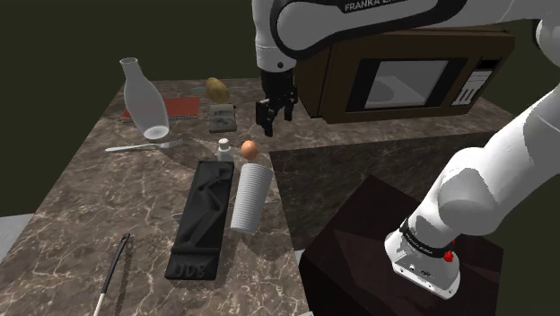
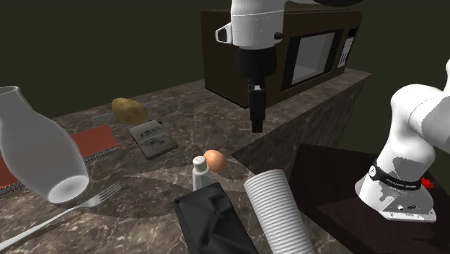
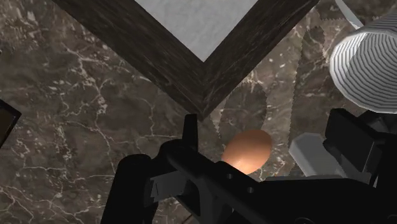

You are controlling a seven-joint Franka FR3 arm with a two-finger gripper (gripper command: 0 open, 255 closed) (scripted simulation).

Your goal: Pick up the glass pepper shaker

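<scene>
Okay, approach step: the black two-finger gripper [image 1: 275, 122] hovers empty, fingers apart, above the dark marble countertop [image 1: 81, 215] near its inner corner, while the small clear grey-capped pepper shaker [image 1: 223, 149] stands just beside a brown egg [image 1: 249, 149]; the next move probably calls for shifting over it and descending.

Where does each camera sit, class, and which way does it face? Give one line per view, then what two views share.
Shoulder view: beside the stand, looking down over the counter; arm and gripper show.
Second exterior view: low at the counter's bottle end, facing the microwave; arm and gripper show.
Wrist view: on the gripper, looking down at egg and shaker; its black body shows.
Shared: all three show the egg beside the shaker.
</scene>
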